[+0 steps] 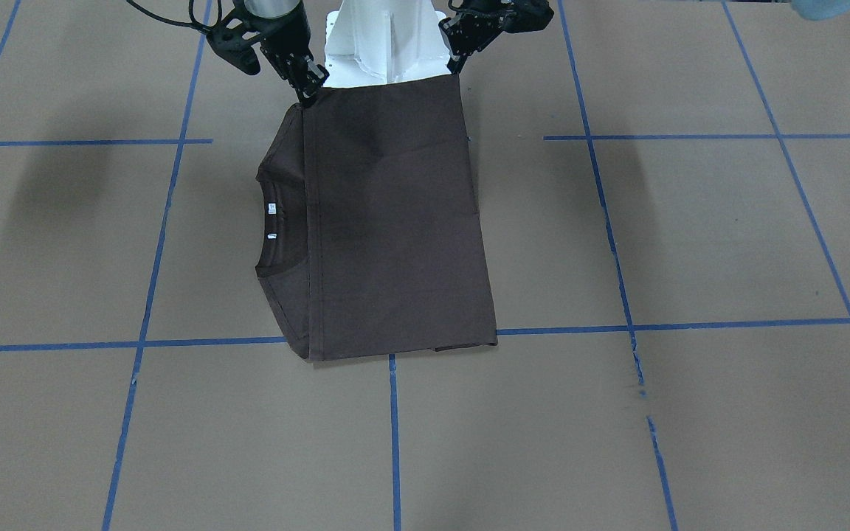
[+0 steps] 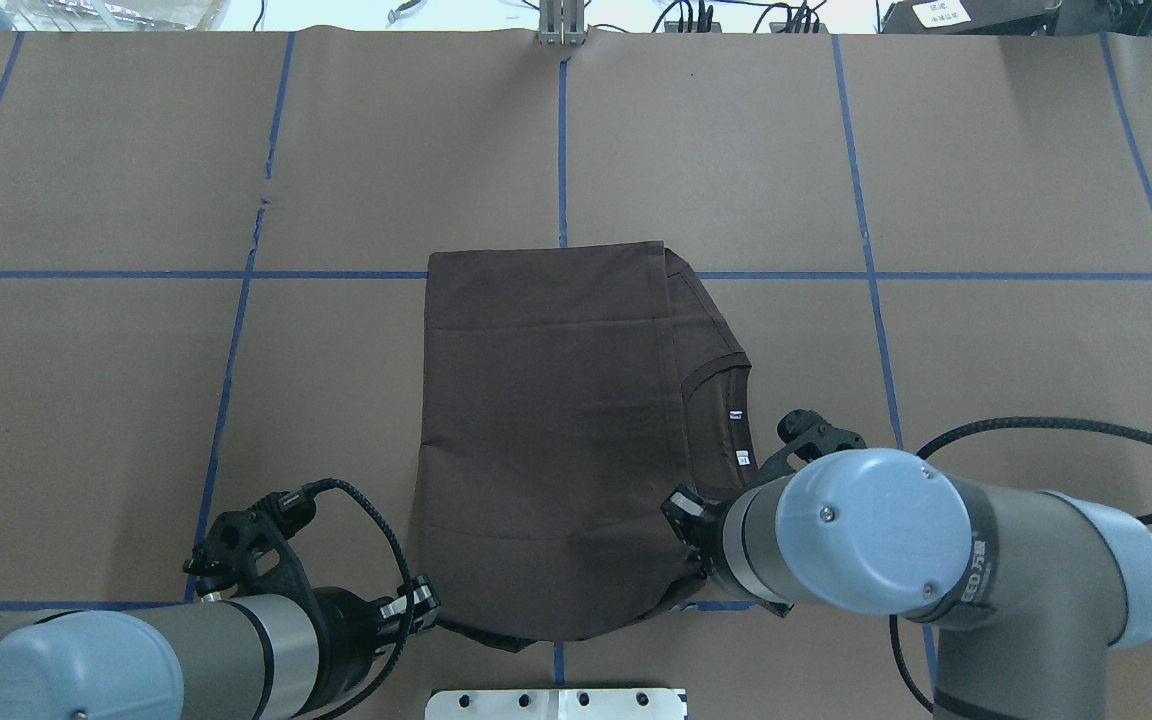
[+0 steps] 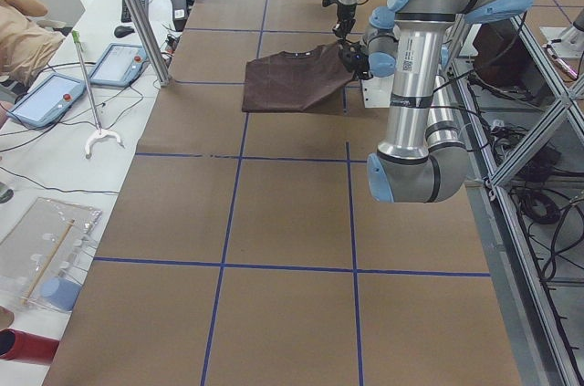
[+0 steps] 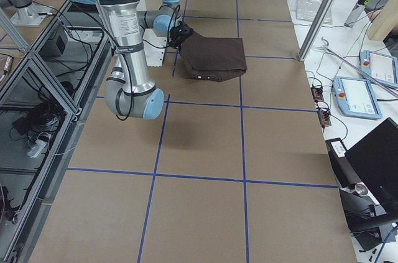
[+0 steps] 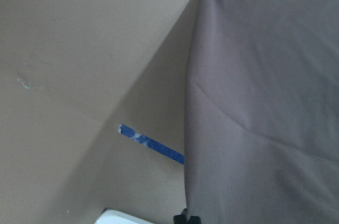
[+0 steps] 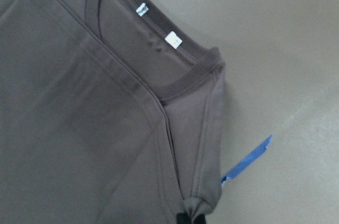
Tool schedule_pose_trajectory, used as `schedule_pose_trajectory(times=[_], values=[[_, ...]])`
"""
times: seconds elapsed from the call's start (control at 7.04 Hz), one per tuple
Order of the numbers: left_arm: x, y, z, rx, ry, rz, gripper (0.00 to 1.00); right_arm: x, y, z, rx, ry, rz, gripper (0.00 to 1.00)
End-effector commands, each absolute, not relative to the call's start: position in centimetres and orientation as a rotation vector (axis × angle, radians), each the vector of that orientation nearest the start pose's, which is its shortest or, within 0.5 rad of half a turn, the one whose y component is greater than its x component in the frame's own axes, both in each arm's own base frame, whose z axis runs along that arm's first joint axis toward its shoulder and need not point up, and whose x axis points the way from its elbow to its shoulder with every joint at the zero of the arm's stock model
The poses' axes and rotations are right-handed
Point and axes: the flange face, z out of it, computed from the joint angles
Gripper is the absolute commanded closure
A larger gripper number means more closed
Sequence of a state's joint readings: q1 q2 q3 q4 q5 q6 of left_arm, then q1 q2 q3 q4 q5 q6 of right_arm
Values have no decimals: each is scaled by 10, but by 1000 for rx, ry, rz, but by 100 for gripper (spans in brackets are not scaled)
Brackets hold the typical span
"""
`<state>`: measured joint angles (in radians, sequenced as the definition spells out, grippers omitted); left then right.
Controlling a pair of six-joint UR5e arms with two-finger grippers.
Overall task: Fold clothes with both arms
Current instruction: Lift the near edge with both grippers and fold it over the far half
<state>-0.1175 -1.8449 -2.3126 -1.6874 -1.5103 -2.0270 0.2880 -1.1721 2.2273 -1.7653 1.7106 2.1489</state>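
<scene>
We judged the T-shirt (image 1: 395,236), lying on the worktop (image 1: 690,243), partly folded, its near corners pinched and lifted by the left gripper (image 1: 457,68) and right gripper (image 1: 309,90), with a further fold left.

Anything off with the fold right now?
Nothing spilled or damaged. On the T-shirt the top panel stops short, leaving the collar and a shoulder strip uncovered on the right gripper side; the left gripper pinches the other near corner.
</scene>
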Motion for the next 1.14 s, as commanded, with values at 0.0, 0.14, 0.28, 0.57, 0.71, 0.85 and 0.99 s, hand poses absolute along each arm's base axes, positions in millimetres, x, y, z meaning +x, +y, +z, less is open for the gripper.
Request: schedule_pose_trajectory(times=[0.0, 0.14, 0.28, 0.57, 0.71, 0.85, 0.99], values=[[422, -261, 177, -5, 1161, -599, 100, -411, -322, 189, -197, -900, 817, 100], [434, -296, 182, 64, 1124, -600, 100, -422, -354, 186, -176, -886, 838, 100], [438, -331, 179, 112, 1105, -609, 100, -430, -389, 189, -160, -877, 873, 100], [444, -398, 189, 181, 1039, -593, 100, -443, -449, 219, -164, -923, 887, 100], [462, -448, 201, 249, 978, -567, 100, -457, -494, 225, -170, -911, 864, 100], [481, -500, 233, 326, 924, -505, 65, -483, -542, 238, -123, -898, 799, 18], [490, -565, 272, 462, 901, -473, 16, -503, -601, 262, -60, -907, 748, 0]])
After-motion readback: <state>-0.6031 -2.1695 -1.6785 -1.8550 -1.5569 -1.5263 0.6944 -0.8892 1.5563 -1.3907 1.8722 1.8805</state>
